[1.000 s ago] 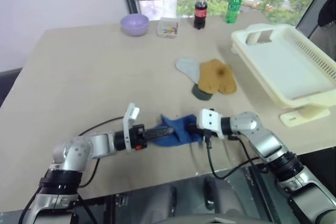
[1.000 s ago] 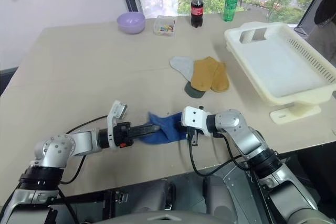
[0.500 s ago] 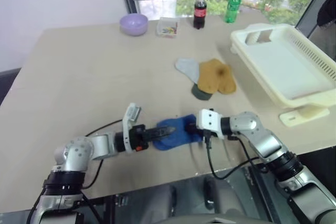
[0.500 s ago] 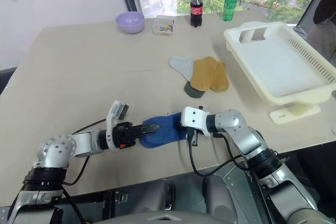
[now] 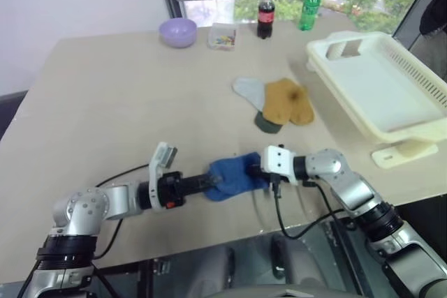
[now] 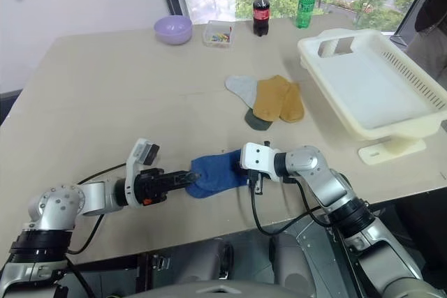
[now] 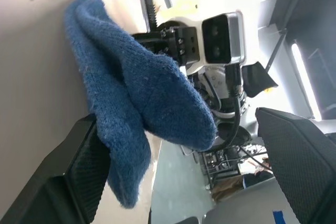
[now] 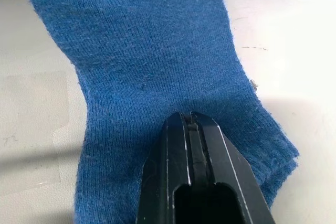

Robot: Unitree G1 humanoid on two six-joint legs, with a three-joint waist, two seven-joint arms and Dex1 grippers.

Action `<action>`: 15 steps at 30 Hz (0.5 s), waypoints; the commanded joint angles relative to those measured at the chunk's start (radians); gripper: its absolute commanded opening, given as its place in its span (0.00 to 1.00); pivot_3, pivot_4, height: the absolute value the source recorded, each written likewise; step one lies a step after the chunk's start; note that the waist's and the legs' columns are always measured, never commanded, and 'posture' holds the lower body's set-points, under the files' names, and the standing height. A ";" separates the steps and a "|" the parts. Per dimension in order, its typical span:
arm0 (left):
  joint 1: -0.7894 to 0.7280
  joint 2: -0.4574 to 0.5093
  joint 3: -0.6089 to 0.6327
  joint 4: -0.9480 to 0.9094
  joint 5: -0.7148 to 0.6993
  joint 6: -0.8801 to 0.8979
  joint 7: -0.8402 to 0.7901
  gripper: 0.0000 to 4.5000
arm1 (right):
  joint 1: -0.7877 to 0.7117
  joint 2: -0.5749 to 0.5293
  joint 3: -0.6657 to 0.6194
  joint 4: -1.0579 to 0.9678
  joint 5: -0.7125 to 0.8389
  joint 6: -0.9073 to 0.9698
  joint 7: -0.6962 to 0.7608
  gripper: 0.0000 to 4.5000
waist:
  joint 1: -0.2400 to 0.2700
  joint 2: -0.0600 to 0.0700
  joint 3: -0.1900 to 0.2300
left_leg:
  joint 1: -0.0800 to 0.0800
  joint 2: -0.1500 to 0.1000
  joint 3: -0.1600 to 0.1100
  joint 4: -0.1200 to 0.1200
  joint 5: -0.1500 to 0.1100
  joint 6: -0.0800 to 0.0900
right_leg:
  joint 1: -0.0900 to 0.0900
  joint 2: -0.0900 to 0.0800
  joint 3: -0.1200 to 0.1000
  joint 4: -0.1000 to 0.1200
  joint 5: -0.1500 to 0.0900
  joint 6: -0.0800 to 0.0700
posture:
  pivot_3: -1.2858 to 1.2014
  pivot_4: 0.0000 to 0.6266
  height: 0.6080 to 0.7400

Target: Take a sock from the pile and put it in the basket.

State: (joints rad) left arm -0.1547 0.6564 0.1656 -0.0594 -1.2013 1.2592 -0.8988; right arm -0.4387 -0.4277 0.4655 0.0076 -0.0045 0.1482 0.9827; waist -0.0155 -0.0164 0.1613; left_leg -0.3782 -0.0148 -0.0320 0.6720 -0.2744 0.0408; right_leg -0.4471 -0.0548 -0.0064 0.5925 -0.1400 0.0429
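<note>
**Blue sock pinched by right gripper, left jaws spread around its free end**

Head views: blue sock (image 5: 234, 174) is near the front edge of the table, well apart from the basket (image 5: 380, 85) and on the robot's side of it. Right gripper (image 5: 257, 170) comes in from the basket side, fingers pressed together on the sock's near end. Left gripper (image 5: 209, 183) reaches level from the opposite side, tips at the sock's far end. The pile (image 5: 276, 102) sits between the blue sock and the basket: pale grey-blue sock (image 5: 249, 91), mustard-brown socks (image 5: 286, 100), a dark green sock (image 5: 267, 123) poking out beneath them. The pile is near the basket but not touching it. The basket looks empty inside, with its handle cut-out at the far end. Beyond the basket along the far table edge: lilac bowl (image 5: 179, 31), small clear box (image 5: 223, 36), cola bottle (image 5: 266, 13), green bottle (image 5: 310, 6).

Left wrist view: jaws spread wide. The blue sock hangs folded in the gap, draped against one finger (image 7: 79, 166), the other finger (image 7: 302, 156) well clear of it. No pinch here. Behind the sock, on the basket side, is the right gripper's white camera housing (image 7: 210, 38).

Right wrist view: fingers (image 8: 191, 177) closed tight, no gap between them, clamped on the sock's knit edge. The rest of the sock rises off the table, stretching away from the basket.
</note>
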 commanded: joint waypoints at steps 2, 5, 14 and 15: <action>-0.054 -0.045 0.059 -0.007 -0.081 0.027 0.048 0.99 | 0.020 -0.012 0.018 0.031 -0.036 0.016 -0.002 0.00 | 0.001 -0.001 0.000 | 0.000 0.000 0.000 0.000 0.000 0.000 | 0.000 0.000 0.000 0.000 0.000 0.000 | 0.52 0.24 0.94; -0.073 -0.079 0.058 -0.006 -0.106 0.044 0.088 0.99 | 0.021 -0.011 0.020 0.032 -0.039 0.017 -0.004 0.00 | 0.000 0.000 0.000 | 0.000 0.000 0.000 0.000 0.000 0.000 | 0.000 0.000 0.000 0.000 0.000 0.000 | 0.52 0.24 0.94; -0.113 -0.208 -0.003 -0.009 -0.079 0.045 0.212 1.00 | -0.002 0.020 -0.002 0.015 -0.042 -0.002 -0.047 0.06 | 0.000 -0.001 0.000 | 0.001 0.000 0.000 0.000 0.001 -0.001 | 0.000 0.001 0.001 0.001 0.001 -0.002 | 0.52 0.24 0.94; -0.119 -0.215 -0.007 -0.001 -0.071 0.040 0.218 1.00 | -0.003 0.015 -0.004 0.005 -0.043 -0.006 -0.044 0.12 | -0.001 -0.001 0.000 | 0.001 0.000 0.000 0.000 0.001 -0.002 | 0.000 0.001 0.000 0.001 0.001 -0.002 | 0.52 0.24 0.94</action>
State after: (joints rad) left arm -0.2565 0.4493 0.1567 -0.0580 -1.2764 1.3040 -0.6922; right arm -0.4428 -0.4051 0.4644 0.0171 -0.0286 0.1398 0.9458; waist -0.0160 -0.0173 0.1611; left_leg -0.3774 -0.0147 -0.0323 0.6721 -0.2734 0.0392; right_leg -0.4468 -0.0536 -0.0061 0.5935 -0.1388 0.0411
